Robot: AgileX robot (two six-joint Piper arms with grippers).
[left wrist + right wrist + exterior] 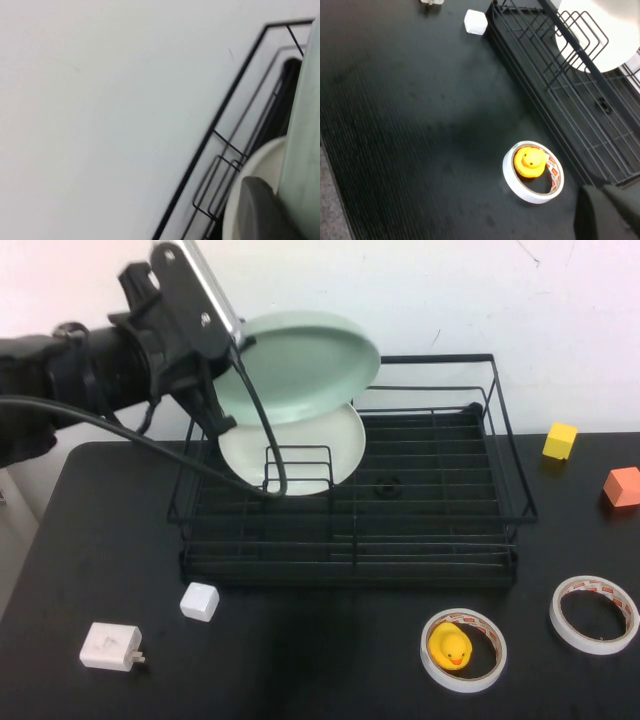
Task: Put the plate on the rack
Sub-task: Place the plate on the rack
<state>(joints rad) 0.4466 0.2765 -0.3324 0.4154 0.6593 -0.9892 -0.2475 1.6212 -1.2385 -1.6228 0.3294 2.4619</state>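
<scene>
Plate (305, 365) in pale mint green hangs tilted above the rear left of the black wire rack (420, 480), pinched at its left rim by the left gripper (232, 340), directly over a cream-white plate (300, 452) already leaning in the small wire divider (298, 472). To seat it well, the arm probably needs to tip the plate closer to upright and lower it slowly into a free slot beside the cream one, releasing only once the rim rests on the wires. Off the high view, the right gripper (605, 212) waits shut and empty above the table (410, 125) near the tape roll (534, 172) ringing a yellow duck (530, 161).
</scene>
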